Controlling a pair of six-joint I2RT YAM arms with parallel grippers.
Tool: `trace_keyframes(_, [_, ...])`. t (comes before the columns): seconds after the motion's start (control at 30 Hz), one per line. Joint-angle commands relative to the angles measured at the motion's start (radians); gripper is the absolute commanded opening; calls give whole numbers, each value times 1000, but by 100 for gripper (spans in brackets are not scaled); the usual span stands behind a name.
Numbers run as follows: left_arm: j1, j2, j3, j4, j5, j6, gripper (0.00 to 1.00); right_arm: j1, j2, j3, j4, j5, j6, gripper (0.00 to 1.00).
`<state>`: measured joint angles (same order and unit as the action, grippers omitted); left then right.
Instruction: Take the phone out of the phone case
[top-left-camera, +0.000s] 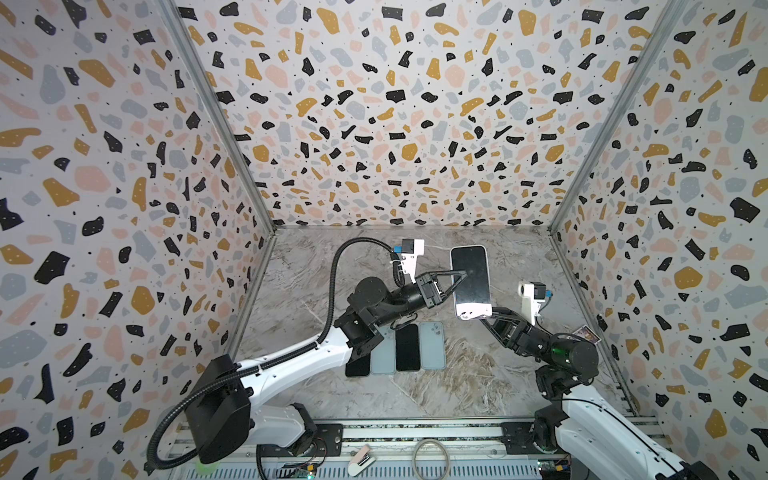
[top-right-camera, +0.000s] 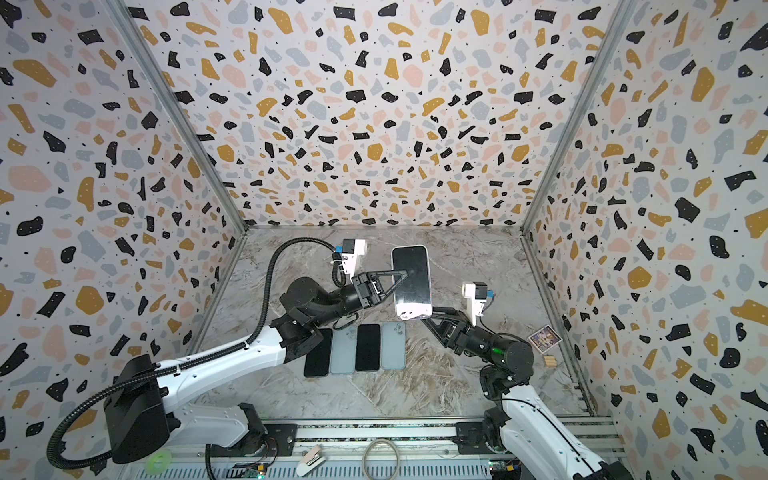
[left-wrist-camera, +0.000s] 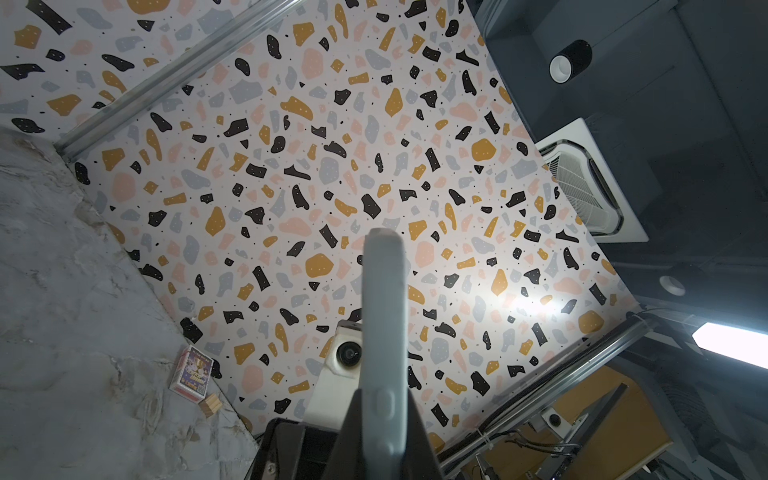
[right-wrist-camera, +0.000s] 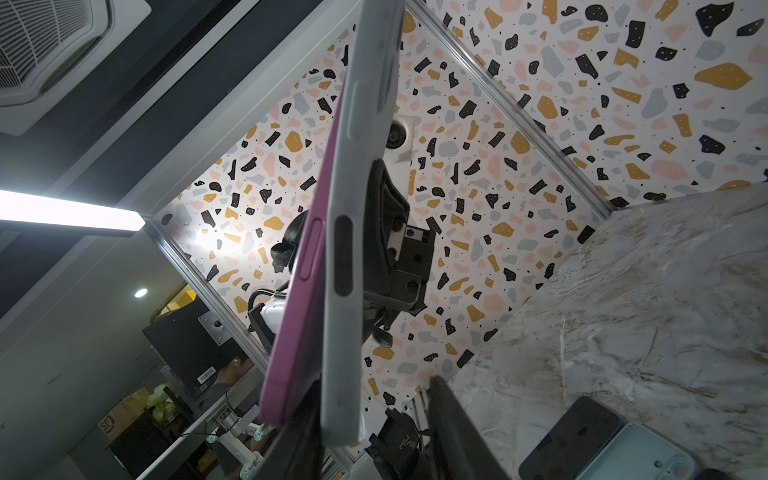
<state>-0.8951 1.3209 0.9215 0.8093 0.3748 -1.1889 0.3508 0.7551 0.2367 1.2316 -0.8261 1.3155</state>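
The left fingers (left-wrist-camera: 351, 432) clamp the phone case (right-wrist-camera: 353, 199) mid-length, aloft over the worktop (top-left-camera: 478, 386), long axis running away from the robot. At its near end the pink phone (right-wrist-camera: 297, 316) sits parted from the case. The right fingers (right-wrist-camera: 461, 428) straddle that end, not yet closed.

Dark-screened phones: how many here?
3: a cased phone held aloft; two bare phones on the table, one partly under the left arm, one between blue cases. More may hide.
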Motion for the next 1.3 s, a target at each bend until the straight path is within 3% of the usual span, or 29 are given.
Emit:
trace_keyframes(0.0, [-15, -3, -5, 116, 20, -1, 0, -7, 9, -7, 80, 3, 44, 34])
trace_keyframes(0.3, [-16, 35, -27, 132, 8, -26, 0, -10, 3, -32, 88, 5, 82, 4])
trace_keyframes(0.7, [-16, 94, -84, 153, -14, -101, 2, -20, -61, -99, 65, 127, 178, 0])
trace_keyframes(0.97, [-17, 116, -85, 162, -39, -97, 45, -20, -86, -117, 11, 165, 190, 0])
trace_keyframes(1.27, [-14, 82, -48, -18, -103, 42, 69, -21, -84, -121, 32, 174, 209, 0])
